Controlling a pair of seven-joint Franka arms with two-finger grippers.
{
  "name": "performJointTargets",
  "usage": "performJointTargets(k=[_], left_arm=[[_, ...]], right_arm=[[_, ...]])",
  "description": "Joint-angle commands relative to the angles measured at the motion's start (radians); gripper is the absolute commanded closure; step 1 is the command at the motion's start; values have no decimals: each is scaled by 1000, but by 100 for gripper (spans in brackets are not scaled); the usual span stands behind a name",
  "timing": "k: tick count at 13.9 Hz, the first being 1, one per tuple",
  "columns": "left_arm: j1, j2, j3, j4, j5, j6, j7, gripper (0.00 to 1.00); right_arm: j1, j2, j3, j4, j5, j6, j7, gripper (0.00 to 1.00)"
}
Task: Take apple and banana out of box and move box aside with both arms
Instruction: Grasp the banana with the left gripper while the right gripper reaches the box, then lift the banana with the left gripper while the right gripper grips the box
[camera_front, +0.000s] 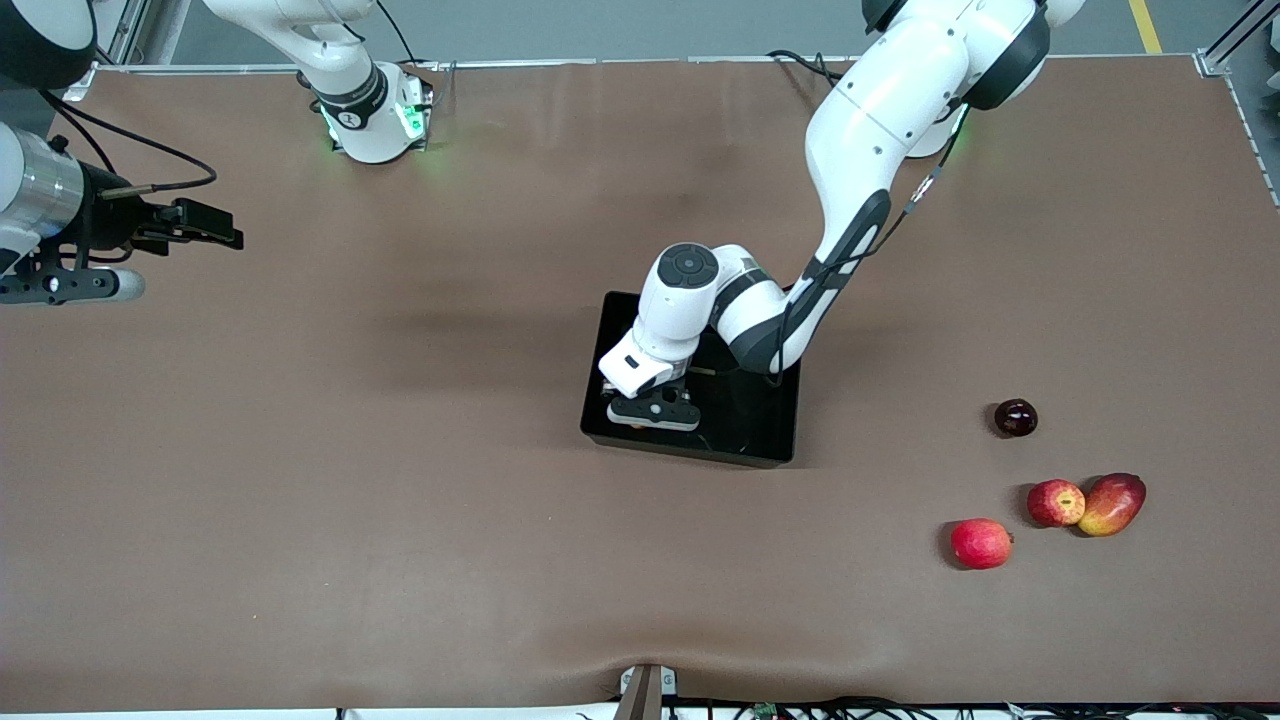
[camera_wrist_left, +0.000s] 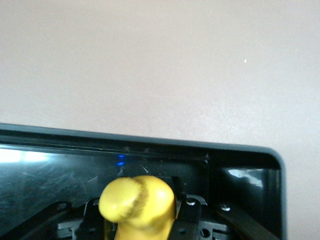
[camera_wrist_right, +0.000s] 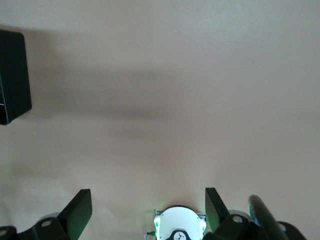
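Note:
The black box (camera_front: 765, 425) lies mid-table, and its rim (camera_wrist_left: 150, 141) crosses the lower half of the left wrist view. My left gripper (camera_front: 655, 412) is down inside the box, at its end toward the right arm. It is closing on the yellow banana (camera_wrist_left: 137, 202), whose blunt end sticks out between the black fingers (camera_wrist_left: 192, 212). In the front view the hand hides the banana. The small red apple (camera_front: 1056, 502) with yellow patches sits toward the left arm's end, nearer the front camera than the box. My right gripper (camera_front: 225, 232) hangs open over bare table at the right arm's end, its fingers (camera_wrist_right: 80, 210) wide apart.
A red-yellow mango (camera_front: 1112, 503) touches the apple. A plain red round fruit (camera_front: 981, 543) lies a little nearer the camera, and a dark round fruit (camera_front: 1015, 417) farther from it. The box's corner (camera_wrist_right: 12, 75) shows in the right wrist view.

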Motion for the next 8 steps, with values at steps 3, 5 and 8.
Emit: performJointTargets(k=[3,5,8], left_arm=[[11,-144,-6,-18,-17,-156,-21,100],[41,-194,-6,-21,-40,-221,0,100],[114,-259,-6,-24,-117,-287,122,100]], right_arm=[[4,57,-2,67,147,29,15,0],[62,99,-1,72,151,84,16,0],[118,166,-1,70,151,137,89,0]])
